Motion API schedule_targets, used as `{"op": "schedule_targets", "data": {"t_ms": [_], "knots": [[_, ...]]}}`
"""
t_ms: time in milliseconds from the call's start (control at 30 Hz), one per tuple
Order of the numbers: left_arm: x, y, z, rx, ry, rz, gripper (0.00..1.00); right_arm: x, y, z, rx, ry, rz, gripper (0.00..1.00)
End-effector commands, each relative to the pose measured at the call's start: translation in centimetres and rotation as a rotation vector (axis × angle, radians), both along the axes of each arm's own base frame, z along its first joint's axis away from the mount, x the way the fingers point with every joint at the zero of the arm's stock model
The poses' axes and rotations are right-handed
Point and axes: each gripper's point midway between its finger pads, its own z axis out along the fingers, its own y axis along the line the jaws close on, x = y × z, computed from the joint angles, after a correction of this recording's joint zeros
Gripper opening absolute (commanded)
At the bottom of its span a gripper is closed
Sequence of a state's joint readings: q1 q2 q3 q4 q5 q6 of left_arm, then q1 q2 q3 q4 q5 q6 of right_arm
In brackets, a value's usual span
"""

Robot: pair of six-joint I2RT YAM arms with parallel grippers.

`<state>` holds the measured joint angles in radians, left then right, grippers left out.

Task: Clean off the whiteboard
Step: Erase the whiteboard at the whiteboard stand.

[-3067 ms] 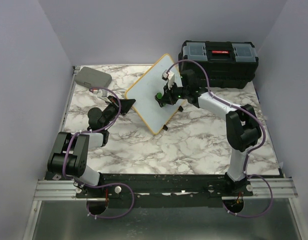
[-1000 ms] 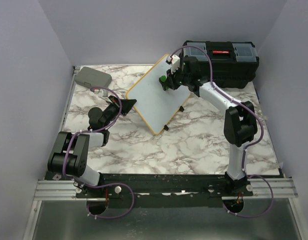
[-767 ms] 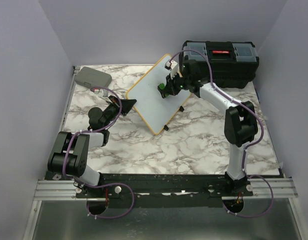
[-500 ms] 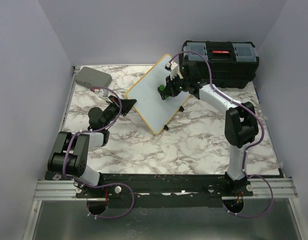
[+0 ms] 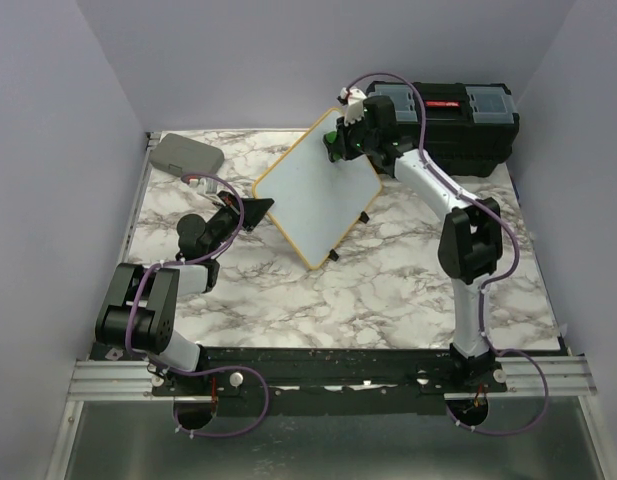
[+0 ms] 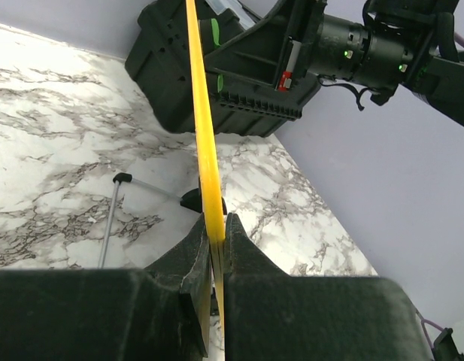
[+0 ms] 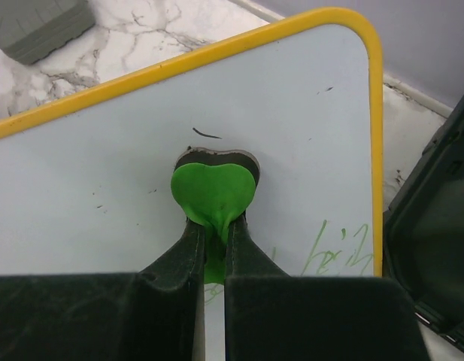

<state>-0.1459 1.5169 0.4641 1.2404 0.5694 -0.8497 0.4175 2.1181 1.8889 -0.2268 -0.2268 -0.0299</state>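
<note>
Marble surface [image 5: 388, 290], lilac walls [image 5: 48, 150]: my left hand [image 6: 215, 229] pinches the whiteboard [image 5: 308, 195], my right hand [image 7: 213, 229] grips an eraser [image 7: 212, 189] against it.

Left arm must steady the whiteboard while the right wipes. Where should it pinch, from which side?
Pinch the yellow frame near the left corner of the whiteboard, edge-on from the left, where the left gripper is shut on it. The board is thin and stands tilted; this leaves its face free for the green eraser in the right gripper.

I'm looking into a robot lab cell. Plain lilac walls [image 5: 48, 150] box in a marble-print table [image 5: 388, 290]. An aluminium mounting rail [image 5: 118, 378] fronts it.
</note>
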Motion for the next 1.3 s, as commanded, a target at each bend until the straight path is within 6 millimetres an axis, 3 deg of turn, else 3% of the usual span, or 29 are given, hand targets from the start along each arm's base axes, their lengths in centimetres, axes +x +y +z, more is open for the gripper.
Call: {"op": "schedule_targets", "data": {"t_ms": [0,133,300,467,700,767,833,967,1133,1267], "knots": [[-2.8,-3.4,-2.5,0.075,0.045,-0.202,0.0,-1.2,2.3,-2.7,0.017,0.107,0.137,0.01],[-2.8,-3.4,-2.5,0.074,0.045,-0.201,0.0,-5.7,5.6,-2.9,0.022,0.125,0.387,0.01],[-2.7,-3.4,-2.7,0.075,0.049,-0.2,0.0,-11.3,8.5,-2.4,-0.039,0.053,0.571,0.01],[-2.7,-3.4,-2.8,0.07,0.052,-0.199,0.0,-14.5,9.5,-3.0,-0.12,0.021,0.624,0.01],[-2.8,-3.3,-2.7,0.072,0.051,-0.196,0.0,-18.3,9.4,-5.9,-0.23,0.023,0.671,0.01],[-2.8,-3.3,-2.7,0.072,0.049,-0.198,0.0,-17.5,9.0,-6.1,-0.24,0.006,0.601,0.01],[-2.8,-3.3,-2.7,0.071,0.05,-0.198,0.0,-14.9,8.1,-5.4,-0.251,-0.041,0.443,0.01],[-2.9,-3.3,-2.8,0.071,0.051,-0.196,0.0,-9.0,6.0,-1.7,-0.154,-0.075,0.242,0.01],[-2.9,-3.3,-2.9,0.074,0.051,-0.198,0.0,-3.9,3.5,-0.8,-0.115,-0.044,0.151,0.01],[-2.8,-3.4,-2.8,0.07,0.049,-0.2,0.0,-0.5,1.5,-1.2,-0.077,-0.008,0.093,0.01]]}}
